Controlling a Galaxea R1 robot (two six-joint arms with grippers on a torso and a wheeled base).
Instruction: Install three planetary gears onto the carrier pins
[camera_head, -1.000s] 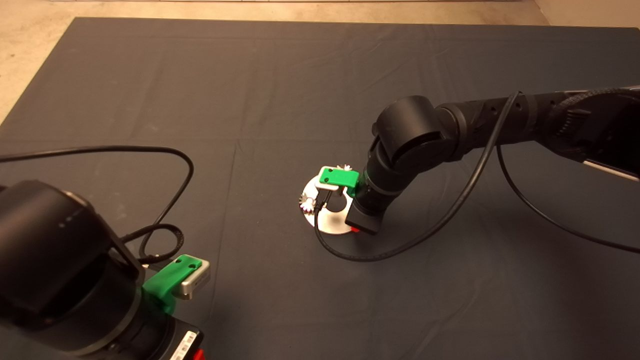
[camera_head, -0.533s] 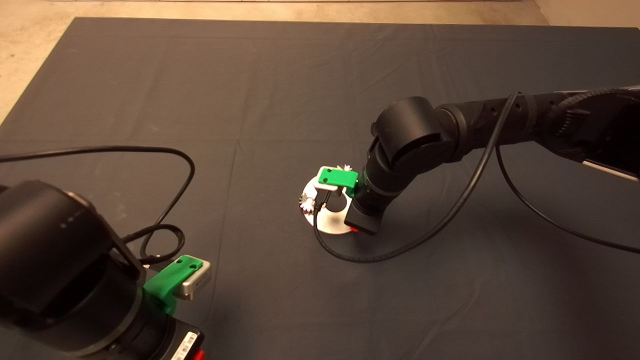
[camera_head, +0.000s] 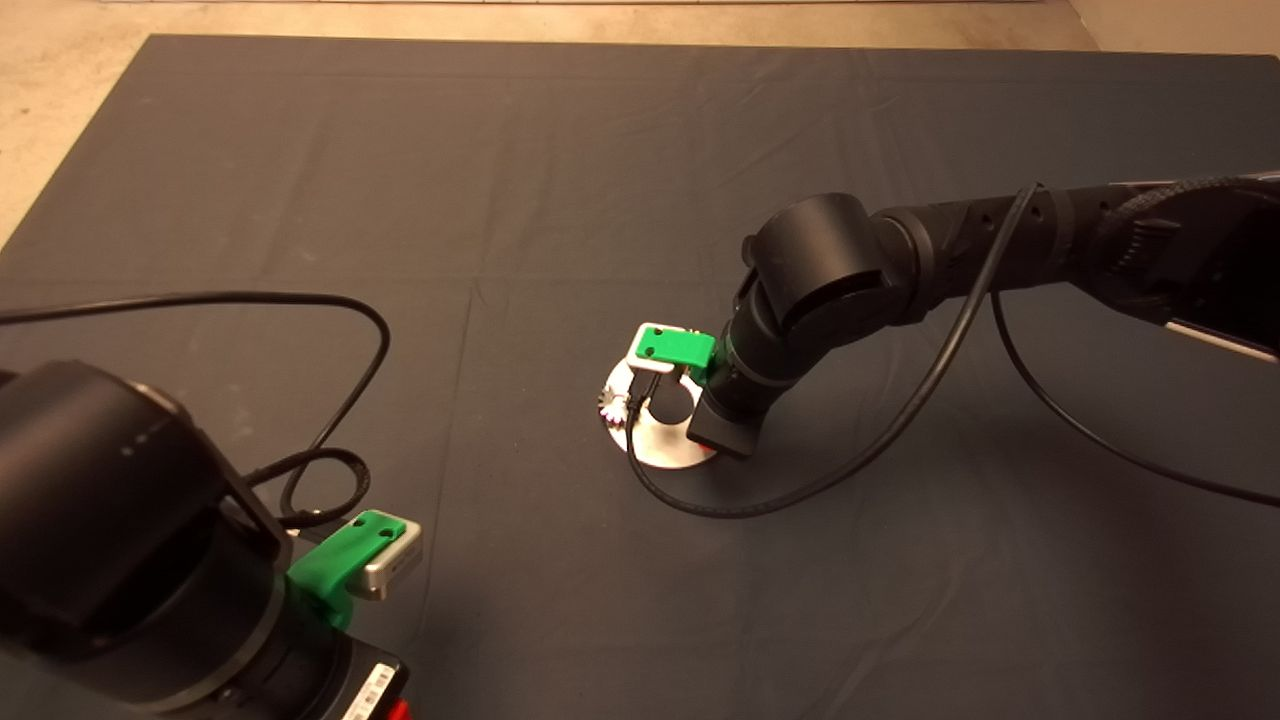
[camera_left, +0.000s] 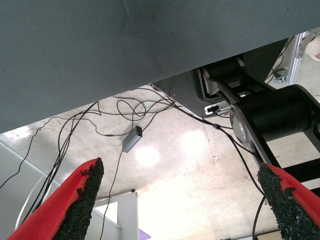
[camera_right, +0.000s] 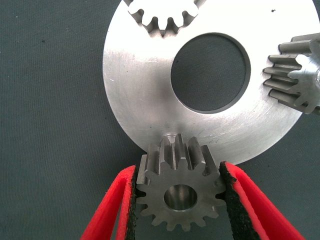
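Right gripper clamps the third gear flat, bore up, just short of the last bare pin at the disc rim — two gears already seated — while the left gripper waits spread wide at the mat's near-left corner.

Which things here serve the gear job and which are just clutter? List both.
Job: held gear in the right pincer; disc with its bare pin; two fitted gears.
Clutter: arm cables hanging over the mat; parked left pincer.
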